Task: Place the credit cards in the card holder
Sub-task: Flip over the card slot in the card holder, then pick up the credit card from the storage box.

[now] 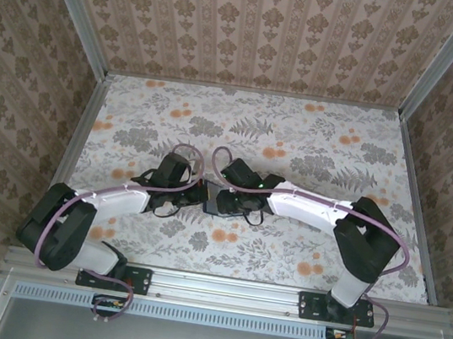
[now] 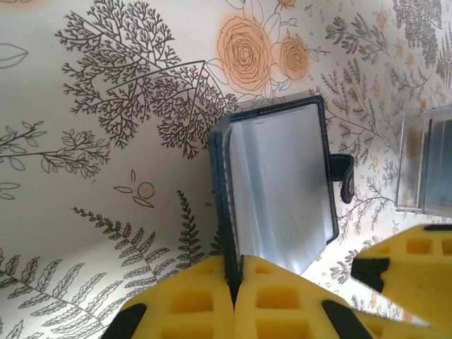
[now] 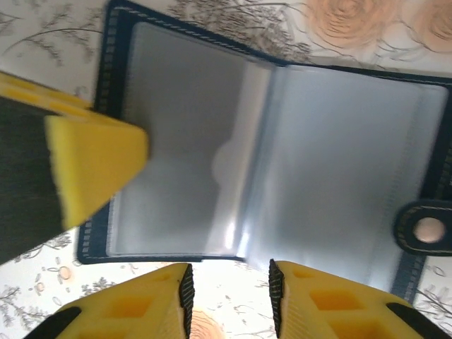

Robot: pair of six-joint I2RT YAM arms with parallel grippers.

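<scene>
**Wallet held open by the left gripper**

Top view. Low in mid-frame, wallet [image 1: 218, 203] as a small dark patch between left gripper [image 1: 204, 195] and right gripper [image 1: 233, 202], tips nearly meeting over it. Jaws too small and too crowded by cables [image 1: 190, 154] to read here. Bare flowered table [image 1: 299, 142] across the whole upper half, out to the patterned walls [image 1: 256, 29]. Narrower free strip toward the lower edge.

Left wrist view. At bottom centre, left gripper [image 2: 236, 267] pressed fully together on the lower left corner of the wallet's [image 2: 282, 183] dark cover. Wallet lying open, clear sleeves [image 2: 279, 198] full of glare, nothing readable inside. Snap tab [image 2: 344, 176] sticking out to the right. Lower right, a yellow finger [image 2: 413, 265] of the right gripper, cut off by the frame, apart from the wallet. At the right edge, a pale see-through rectangle with a dark greenish part, probably the cards [image 2: 426, 161], cut off and blurred, just beside the wallet. Wide free table to the left and above.

Right wrist view. Wallet spread across the frame, both sleeves seemingly empty, blurred. At the bottom, right gripper [image 3: 229, 289] with jaws partly apart just below the wallet's lower edge, nothing between them. At left, a left gripper finger over the left cover.
</scene>
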